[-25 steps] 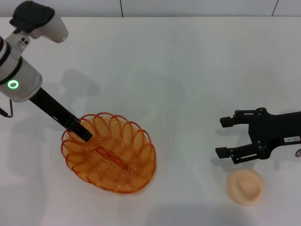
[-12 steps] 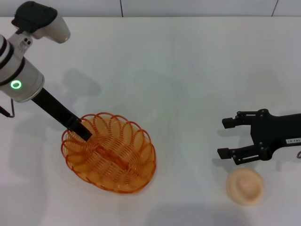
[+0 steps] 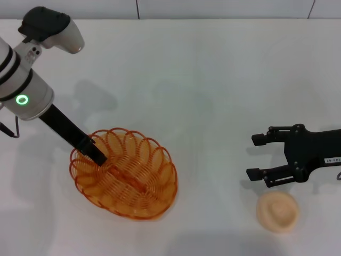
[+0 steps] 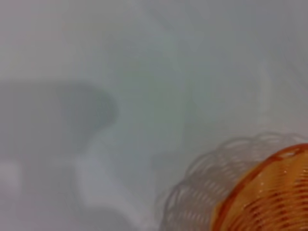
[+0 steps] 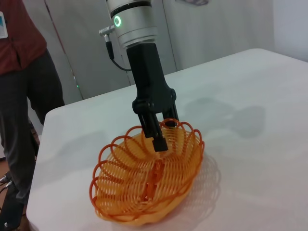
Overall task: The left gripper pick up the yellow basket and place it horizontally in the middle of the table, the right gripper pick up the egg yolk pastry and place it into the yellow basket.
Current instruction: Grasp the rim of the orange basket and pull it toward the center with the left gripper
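Note:
The yellow basket (image 3: 123, 180) rests on the white table (image 3: 213, 80) left of the middle, its long axis running diagonally. My left gripper (image 3: 98, 154) reaches down at the basket's far-left rim. In the right wrist view its fingers (image 5: 160, 140) straddle that scalloped rim of the basket (image 5: 147, 185), one inside and one outside, partly open. The left wrist view shows only a piece of the basket (image 4: 269, 197). The egg yolk pastry (image 3: 277, 211) lies near the front right. My right gripper (image 3: 254, 156) is open just behind the pastry, holding nothing.
The table's back edge meets a tiled wall (image 3: 213, 8). In the right wrist view a person in a dark red shirt (image 5: 21, 86) stands beside the table.
The left arm has shifted slightly right and lower, its fingertip sliding a little further into the basket. The basket and pastry have stayed put. The right gripper stayed in place.

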